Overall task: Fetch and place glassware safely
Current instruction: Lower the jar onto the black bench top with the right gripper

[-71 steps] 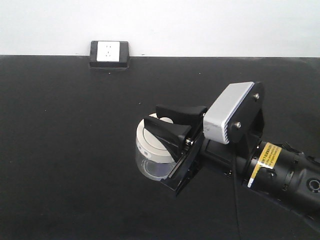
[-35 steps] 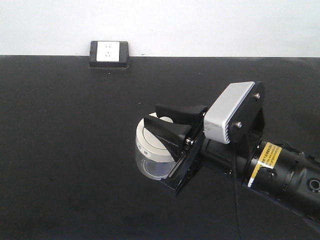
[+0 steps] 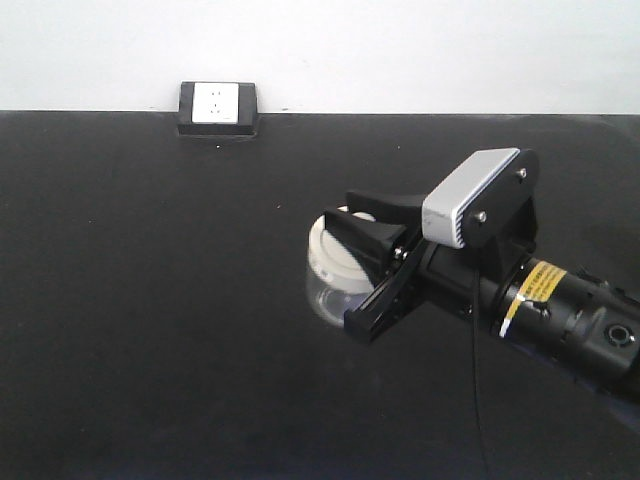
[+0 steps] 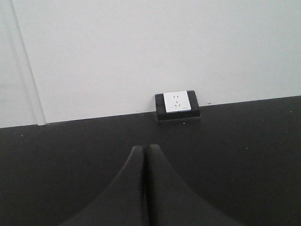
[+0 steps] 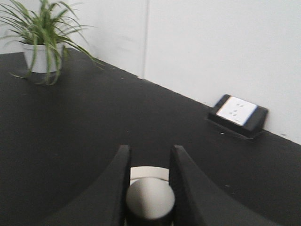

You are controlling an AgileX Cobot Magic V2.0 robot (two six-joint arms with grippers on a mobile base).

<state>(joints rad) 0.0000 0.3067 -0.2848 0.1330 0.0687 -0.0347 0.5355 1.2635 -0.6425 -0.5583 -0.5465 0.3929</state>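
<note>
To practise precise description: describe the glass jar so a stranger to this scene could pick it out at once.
Find the wide black table below the white wall. Right of its centre, the right claw grips a glass jar. Unlike the flat, square wall socket at the table's far edge, the jar is squat, round and clear, with a cream-white lid.

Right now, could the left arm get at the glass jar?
Probably not cleanly: the right hand grips the glass jar, covering its top, and the left hand, shut, has no jar in its view.
</note>
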